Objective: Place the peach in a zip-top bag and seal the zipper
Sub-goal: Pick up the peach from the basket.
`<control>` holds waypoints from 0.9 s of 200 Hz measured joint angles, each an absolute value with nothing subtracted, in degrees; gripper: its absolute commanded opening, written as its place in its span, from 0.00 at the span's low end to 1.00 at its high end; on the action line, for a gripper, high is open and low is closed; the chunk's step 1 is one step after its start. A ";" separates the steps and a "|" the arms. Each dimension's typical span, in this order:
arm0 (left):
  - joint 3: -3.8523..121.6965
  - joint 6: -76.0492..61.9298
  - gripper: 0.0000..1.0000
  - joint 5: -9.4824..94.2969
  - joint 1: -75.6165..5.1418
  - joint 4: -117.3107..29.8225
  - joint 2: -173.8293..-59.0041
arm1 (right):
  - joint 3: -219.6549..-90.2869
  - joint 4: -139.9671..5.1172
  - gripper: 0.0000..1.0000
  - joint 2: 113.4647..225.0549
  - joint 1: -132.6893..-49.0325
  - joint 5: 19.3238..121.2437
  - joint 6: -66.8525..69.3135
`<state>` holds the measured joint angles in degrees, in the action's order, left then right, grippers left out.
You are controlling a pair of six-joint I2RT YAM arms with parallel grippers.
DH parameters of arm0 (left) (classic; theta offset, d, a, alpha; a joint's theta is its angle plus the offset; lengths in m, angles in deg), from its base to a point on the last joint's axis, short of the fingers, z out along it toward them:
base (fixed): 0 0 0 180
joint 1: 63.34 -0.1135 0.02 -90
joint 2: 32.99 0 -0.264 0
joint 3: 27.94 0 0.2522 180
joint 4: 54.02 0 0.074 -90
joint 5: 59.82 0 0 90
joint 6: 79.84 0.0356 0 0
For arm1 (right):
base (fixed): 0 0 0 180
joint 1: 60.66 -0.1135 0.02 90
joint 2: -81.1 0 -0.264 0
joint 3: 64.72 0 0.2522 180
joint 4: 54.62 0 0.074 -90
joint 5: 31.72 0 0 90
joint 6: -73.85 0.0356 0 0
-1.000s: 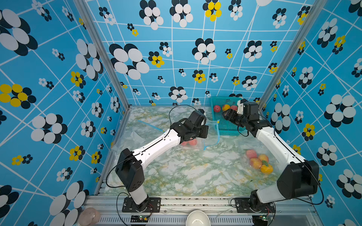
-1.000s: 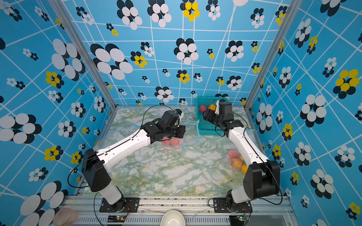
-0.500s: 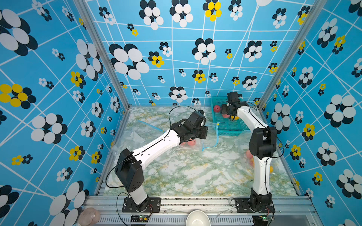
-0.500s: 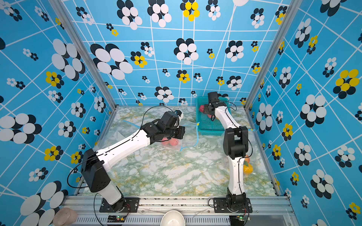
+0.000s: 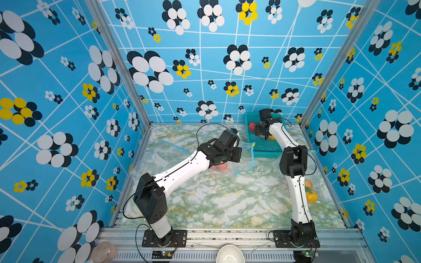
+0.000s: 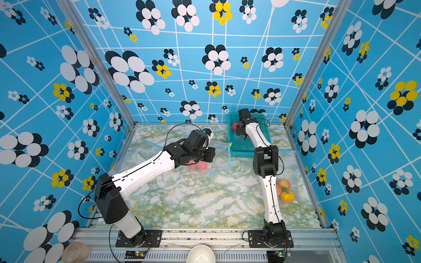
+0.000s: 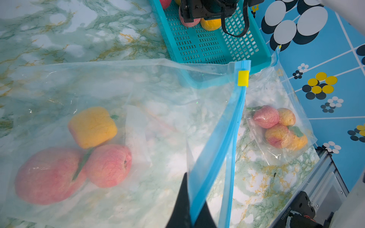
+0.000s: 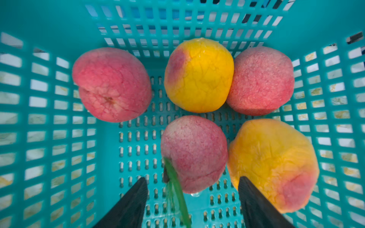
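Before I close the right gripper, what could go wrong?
The right gripper is open over the pink peach, but one jaw sits close to the nearer yellow peach: closing may nudge or catch it. The leaf lies between the jaws and could get pinched. The left gripper holds only the zipper strip, which might slip.

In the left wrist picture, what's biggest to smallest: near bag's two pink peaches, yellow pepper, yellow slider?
1. Pink peach farther from the zipper.
2. Other pink peach and yellow pepper: look alike.
3. Yellow slider.
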<state>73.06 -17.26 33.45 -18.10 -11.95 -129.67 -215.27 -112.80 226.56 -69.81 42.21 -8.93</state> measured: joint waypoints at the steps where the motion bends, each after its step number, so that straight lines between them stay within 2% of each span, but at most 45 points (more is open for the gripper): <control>1: 73.06 -17.26 0.00 33.45 -18.10 -11.95 -129.67 | -215.38 -112.82 0.75 226.70 -69.76 42.21 -9.00; 48: 73.06 -17.26 0.00 33.45 -18.10 -11.92 -129.67 | -220.21 -114.55 0.73 230.63 -69.48 42.27 -10.22; 81: 72.99 -17.26 0.00 33.45 -18.10 -11.97 -129.67 | -221.11 -114.70 0.67 230.65 -69.46 42.58 -11.40; 136: 72.03 -17.26 0.00 33.42 -18.10 -11.97 -129.61 | -221.26 -116.87 0.68 230.74 -69.46 44.00 -13.28; 180: 70.20 -17.26 0.00 33.40 -18.10 -11.97 -129.04 | -221.17 -117.48 0.65 232.14 -69.46 43.87 -15.40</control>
